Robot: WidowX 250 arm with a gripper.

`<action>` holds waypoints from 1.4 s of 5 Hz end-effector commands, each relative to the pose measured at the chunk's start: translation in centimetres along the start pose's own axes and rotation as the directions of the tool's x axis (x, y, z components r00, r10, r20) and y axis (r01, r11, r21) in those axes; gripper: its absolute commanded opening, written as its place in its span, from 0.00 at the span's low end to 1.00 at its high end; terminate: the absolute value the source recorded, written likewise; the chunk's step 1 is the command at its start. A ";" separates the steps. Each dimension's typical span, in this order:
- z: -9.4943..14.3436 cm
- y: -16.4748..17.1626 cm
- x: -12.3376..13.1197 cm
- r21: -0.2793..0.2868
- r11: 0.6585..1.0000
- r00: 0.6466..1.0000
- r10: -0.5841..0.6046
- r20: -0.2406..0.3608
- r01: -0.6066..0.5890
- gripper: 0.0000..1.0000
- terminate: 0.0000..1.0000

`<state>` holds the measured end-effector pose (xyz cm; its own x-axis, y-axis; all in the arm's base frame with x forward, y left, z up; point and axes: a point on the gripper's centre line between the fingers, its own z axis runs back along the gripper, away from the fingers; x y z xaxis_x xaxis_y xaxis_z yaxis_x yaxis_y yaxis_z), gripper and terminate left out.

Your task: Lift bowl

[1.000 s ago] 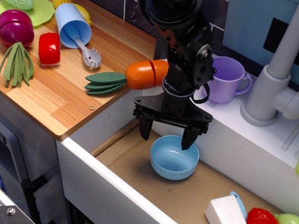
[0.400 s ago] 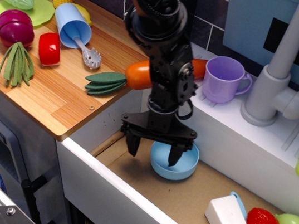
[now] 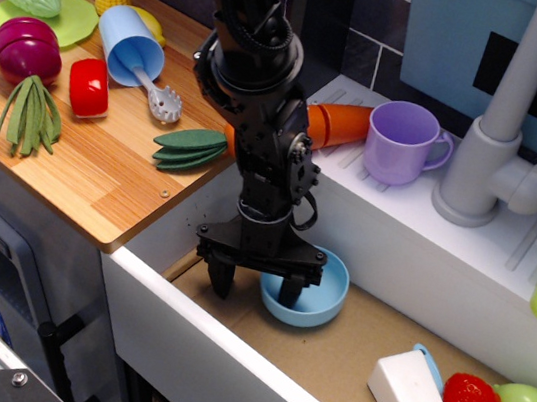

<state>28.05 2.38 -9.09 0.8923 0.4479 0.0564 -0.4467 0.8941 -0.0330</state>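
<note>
The likeliest slip, judging from this pose, is a thin-rim pinch: closing on only the near wall could tilt or squirt the light plastic bowl (image 3: 314, 291) away. It sits on the sunken bench floor (image 3: 380, 334). The gripper (image 3: 254, 282) has its jaws spread open, 1 inside the bowl's 9 o'clock rim, the other outside.

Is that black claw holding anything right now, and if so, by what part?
Nothing is held yet. The gripper is open and straddles the near-left rim of the light blue bowl, one finger inside it and the other outside. The bowl sits on the sink floor.
</note>
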 end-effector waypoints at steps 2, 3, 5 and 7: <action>1.9 -1.4 0.7 0.004 1.000 0.998 -0.003 0.061 0.002 0.00 0.00; 4.0 -2.1 0.9 0.033 0.998 0.989 -0.052 0.142 0.047 0.00 0.00; 10.0 -2.2 1.3 0.006 0.971 0.946 -0.233 0.224 0.238 0.00 0.00; 12.6 -1.6 -0.3 0.031 0.965 0.955 -0.262 0.135 0.260 0.00 1.00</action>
